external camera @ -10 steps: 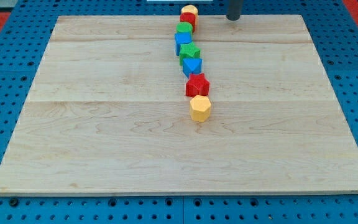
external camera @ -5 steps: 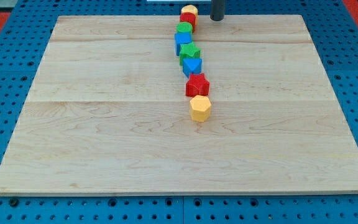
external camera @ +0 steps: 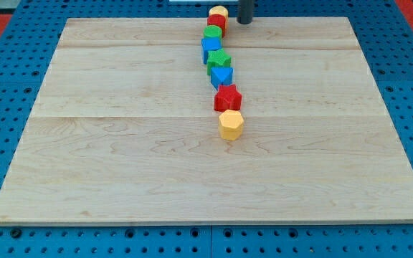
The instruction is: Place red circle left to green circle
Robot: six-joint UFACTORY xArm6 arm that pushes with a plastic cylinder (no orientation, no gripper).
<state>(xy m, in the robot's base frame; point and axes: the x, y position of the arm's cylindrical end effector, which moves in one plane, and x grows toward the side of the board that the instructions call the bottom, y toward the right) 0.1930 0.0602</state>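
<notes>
The red circle (external camera: 217,21) sits near the board's top edge, just below a yellow block (external camera: 219,11) and touching the green circle (external camera: 213,33) below it. My tip (external camera: 244,21) stands at the top edge, a short way to the right of the red circle, apart from it. These blocks head a line that runs down the middle of the board.
Below the green circle the line continues with a blue block (external camera: 211,49), a green star (external camera: 219,60), a blue block (external camera: 222,76), a red star (external camera: 227,97) and a yellow hexagon (external camera: 231,125). The wooden board (external camera: 120,143) lies on a blue pegboard.
My tip has moved left along the board's top edge, from well right of the red circle to close beside it. No block has moved.
</notes>
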